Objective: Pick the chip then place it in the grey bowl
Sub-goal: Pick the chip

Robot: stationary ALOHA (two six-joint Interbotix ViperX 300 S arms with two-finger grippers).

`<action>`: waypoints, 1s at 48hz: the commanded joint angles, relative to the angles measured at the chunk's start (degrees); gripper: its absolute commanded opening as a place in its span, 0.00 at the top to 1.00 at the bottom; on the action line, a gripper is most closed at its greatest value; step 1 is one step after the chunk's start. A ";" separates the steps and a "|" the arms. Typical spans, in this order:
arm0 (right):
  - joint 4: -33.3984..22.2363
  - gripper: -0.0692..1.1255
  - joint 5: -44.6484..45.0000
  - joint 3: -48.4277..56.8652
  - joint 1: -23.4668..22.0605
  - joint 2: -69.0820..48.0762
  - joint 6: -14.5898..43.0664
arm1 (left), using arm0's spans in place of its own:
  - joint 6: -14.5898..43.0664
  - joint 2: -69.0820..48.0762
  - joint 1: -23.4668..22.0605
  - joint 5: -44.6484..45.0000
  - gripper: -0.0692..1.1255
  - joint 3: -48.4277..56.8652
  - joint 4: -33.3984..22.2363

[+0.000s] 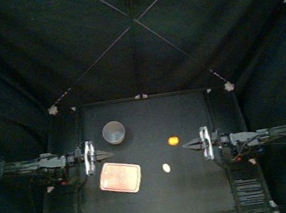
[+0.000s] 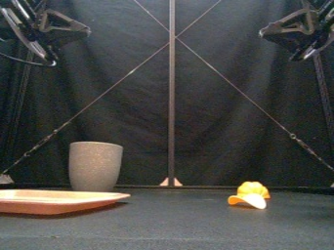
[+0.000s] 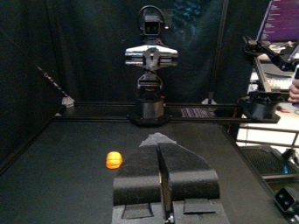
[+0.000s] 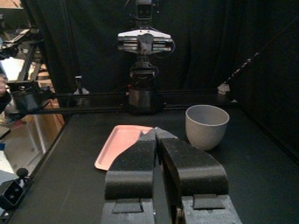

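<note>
Near frame centre, the chip (image 1: 167, 166) lies right of the pink tray (image 1: 120, 177); left pincer (image 3: 162, 153) and right pincer (image 4: 156, 133) are both clenched, empty.

Grey cup (image 2: 96, 166), pink tray (image 2: 53, 200), orange toy (image 1: 174, 140), pale chip (image 1: 166, 166).

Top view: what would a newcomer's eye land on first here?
The tall grey cup stands back left, the flat pink tray in front of it. Right of them lie a small orange toy and, nearer the front, a pale chip. The left pincer and right pincer hang shut at either side.
</note>
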 commanded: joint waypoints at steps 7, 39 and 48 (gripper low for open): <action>12.57 0.87 -0.79 -0.62 0.00 9.84 5.45 | 0.18 0.62 -0.35 -0.09 0.85 0.44 0.09; 22.68 0.26 7.03 -8.88 3.43 45.35 35.77 | 0.44 0.70 0.53 -0.09 0.84 3.52 0.35; 20.39 0.21 9.23 -12.04 3.60 49.75 38.94 | 0.44 0.70 1.49 -0.09 0.85 4.13 0.35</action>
